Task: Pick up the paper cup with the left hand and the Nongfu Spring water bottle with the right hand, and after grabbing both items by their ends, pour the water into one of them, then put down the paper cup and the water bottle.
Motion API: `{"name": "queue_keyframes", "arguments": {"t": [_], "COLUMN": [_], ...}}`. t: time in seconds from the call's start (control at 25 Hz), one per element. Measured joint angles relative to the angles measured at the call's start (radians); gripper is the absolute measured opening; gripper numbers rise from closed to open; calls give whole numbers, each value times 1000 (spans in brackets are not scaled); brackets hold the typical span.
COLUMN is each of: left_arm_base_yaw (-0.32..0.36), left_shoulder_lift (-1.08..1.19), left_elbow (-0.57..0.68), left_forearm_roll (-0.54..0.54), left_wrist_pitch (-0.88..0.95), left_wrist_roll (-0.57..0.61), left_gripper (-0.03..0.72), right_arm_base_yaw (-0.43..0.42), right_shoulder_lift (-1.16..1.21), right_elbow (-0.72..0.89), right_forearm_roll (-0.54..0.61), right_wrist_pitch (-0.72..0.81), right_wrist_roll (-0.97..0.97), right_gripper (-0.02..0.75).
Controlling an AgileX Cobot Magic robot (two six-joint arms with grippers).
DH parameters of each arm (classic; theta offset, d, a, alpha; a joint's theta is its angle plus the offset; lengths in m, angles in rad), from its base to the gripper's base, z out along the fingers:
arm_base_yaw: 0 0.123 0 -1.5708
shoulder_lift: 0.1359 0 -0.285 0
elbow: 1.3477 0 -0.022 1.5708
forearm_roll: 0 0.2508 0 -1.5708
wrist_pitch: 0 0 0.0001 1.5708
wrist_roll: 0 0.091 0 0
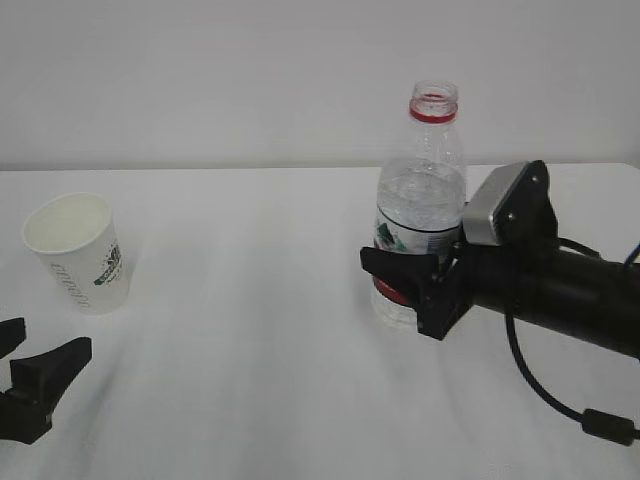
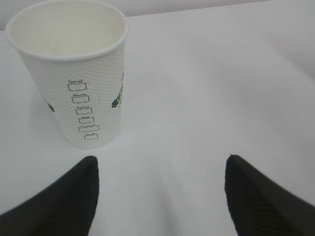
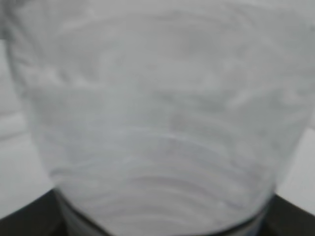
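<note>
Nongfu Spring water bottle (image 1: 421, 210) sits between the right jaws, low on its body, around the band of red-and-white label (image 1: 410, 240). We see the right gripper (image 1: 402, 283) reaching in from the right, one dark finger crossing the near side of the bottle. From the right wrist view the ribbed clear plastic (image 3: 157, 123) fills nearly the whole picture, blurred, with dark finger corners at both lower edges. The jaws look closed against the bottle, which is held upright above the white tabletop (image 1: 250, 300), base down. It is capless, with a red neck ring (image 1: 433, 112) at the top, and water (image 1: 420, 195) shows inside about to shoulder height.

Left jaws stand wide open and hold nothing. We note the left gripper (image 2: 160, 196) low at the near left edge of the tabletop, its two dark fingers (image 2: 64, 196) spread apart. Paper cup (image 2: 74, 73) stands upright just beyond them, toward the left finger's side, not touched. Its rolled rim faces up; checkboxes with grey lettering and part of a green logo show on the wall. Cup and bottle are well apart, cup at the left, bottle right of centre.
</note>
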Motion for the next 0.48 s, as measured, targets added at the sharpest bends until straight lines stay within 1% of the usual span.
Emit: {"name": "queue_keyframes", "arguments": {"t": [0.2,0.48], "left_arm_base_yaw": [0,0], "left_shoulder_lift": [0,0], "left_elbow": [0,0], "left_forearm_roll": [0,2], "left_wrist_pitch": [0,0], "left_wrist_roll": [0,0], "left_gripper": [579,579], "right_arm_base_yaw": [-60,-65], "right_shoulder_lift": [-48,-148], "right_elbow": [121,255], "right_forearm_roll": [94,273], "right_wrist_pitch": [0,0], "right_wrist_roll": [-68,-190], "right_gripper": [475,475]}}
